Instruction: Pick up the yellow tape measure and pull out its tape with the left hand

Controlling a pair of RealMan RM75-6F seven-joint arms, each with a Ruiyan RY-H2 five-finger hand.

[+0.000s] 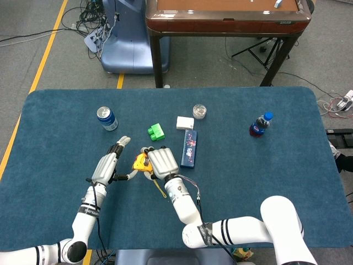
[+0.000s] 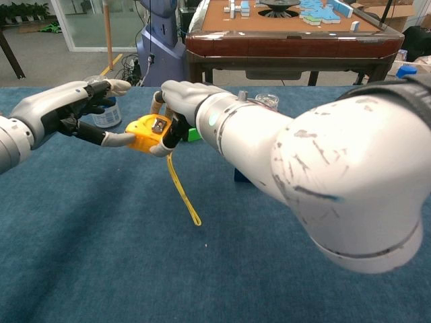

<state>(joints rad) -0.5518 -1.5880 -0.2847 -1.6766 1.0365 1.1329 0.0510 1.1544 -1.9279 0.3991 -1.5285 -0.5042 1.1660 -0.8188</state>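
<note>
While right hand [image 2: 176,101] grips tape measure [image 2: 148,132], left hand [image 2: 71,111] spread, thumb touching it, green block [image 1: 156,131] behind.

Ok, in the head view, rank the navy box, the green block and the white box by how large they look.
1. Navy box, clearly the largest.
2. Green block and white box look about alike; I wouldn't rank them.

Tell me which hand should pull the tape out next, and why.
The left hand. The right hand already holds the yellow tape measure off the table, so it is occupied. The left holds nothing, fingers spread, with its thumb tip right at the case's near end.
</note>
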